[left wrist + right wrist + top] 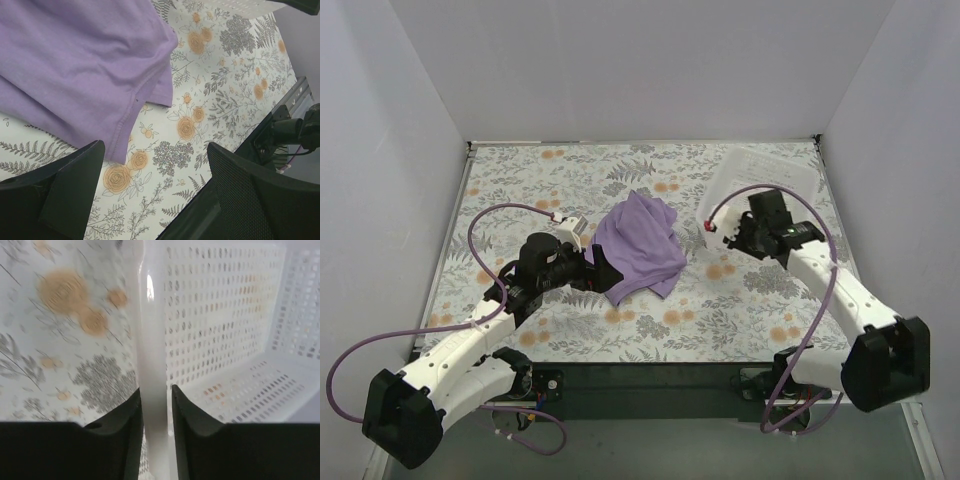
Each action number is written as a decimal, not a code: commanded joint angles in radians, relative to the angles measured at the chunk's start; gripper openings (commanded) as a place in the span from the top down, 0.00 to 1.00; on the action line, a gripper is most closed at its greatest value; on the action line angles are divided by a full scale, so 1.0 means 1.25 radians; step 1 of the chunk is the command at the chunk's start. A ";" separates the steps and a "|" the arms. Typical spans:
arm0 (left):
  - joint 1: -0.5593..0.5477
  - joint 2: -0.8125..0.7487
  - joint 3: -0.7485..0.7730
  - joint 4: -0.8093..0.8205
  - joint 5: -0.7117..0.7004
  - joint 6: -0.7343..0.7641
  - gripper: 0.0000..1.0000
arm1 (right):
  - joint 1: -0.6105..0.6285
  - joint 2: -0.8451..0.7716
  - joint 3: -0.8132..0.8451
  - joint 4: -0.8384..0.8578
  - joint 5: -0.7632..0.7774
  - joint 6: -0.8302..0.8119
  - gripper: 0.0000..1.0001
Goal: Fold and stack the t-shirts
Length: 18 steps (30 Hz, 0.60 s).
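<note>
Working outward from the arm bases, I find the left gripper [155,167] empty, its fingers spread wide, just beside the lavender t-shirt [640,245]. The shirt lies crumpled mid-table on the floral table cover [520,180]: soft matte cotton with a stitched hem. Farther right, the right gripper [156,395] pinches the smooth rim of the white lattice basket [225,315], rigid perforated plastic. I judge this grip should sit square on the rim, with any drag slow.

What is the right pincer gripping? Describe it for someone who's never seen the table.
On the floral table, look to the far right corner, past the crumpled purple t-shirt. There sits a white plastic basket, its rim pinched by the right pincer. It alone is rigid, white and perforated.
</note>
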 commanded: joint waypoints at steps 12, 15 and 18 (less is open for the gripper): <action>-0.007 -0.038 0.032 0.006 0.029 0.011 0.16 | -0.191 -0.190 -0.019 0.012 -0.175 0.004 0.02; -0.008 -0.042 0.030 0.006 0.026 0.010 0.16 | -0.191 -0.092 0.079 0.079 -0.212 0.253 0.03; -0.008 -0.041 0.031 0.005 0.025 0.010 0.16 | -0.191 0.039 0.188 0.118 -0.157 0.545 0.05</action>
